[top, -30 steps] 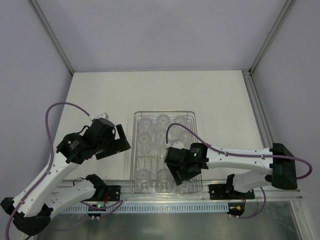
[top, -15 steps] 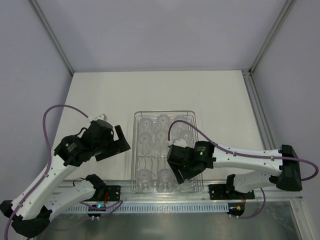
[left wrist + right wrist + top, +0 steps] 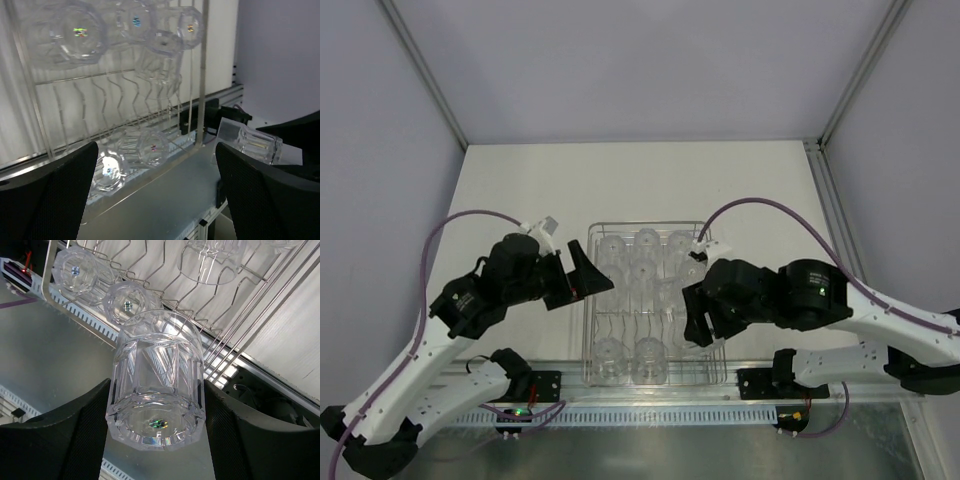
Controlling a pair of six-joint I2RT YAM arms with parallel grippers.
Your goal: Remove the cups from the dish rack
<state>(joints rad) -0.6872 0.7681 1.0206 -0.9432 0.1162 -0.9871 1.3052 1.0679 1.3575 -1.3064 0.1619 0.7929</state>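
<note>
The silver wire dish rack (image 3: 589,300) lies in the middle of the table. Several clear cups stand in it, at the far end (image 3: 646,241) and the near end (image 3: 608,352). My right gripper (image 3: 697,326) is over the rack's near right part. It is shut on one clear cup (image 3: 157,385), held base toward the camera and lifted off the bars. My left gripper (image 3: 582,278) is open and empty at the rack's left rim. Its view shows the rack (image 3: 202,75), cups (image 3: 150,147) in it and the held cup (image 3: 256,143).
A grey metal strip (image 3: 45,350) and slotted rail (image 3: 650,412) run along the near table edge, just below the rack. White tabletop (image 3: 520,190) lies left, right and beyond the rack. Frame posts (image 3: 420,70) stand at the back corners.
My right gripper has lifted a cup out of the rack's near right corner and risen well above it. My left gripper has swung right to the rack's left rim.
</note>
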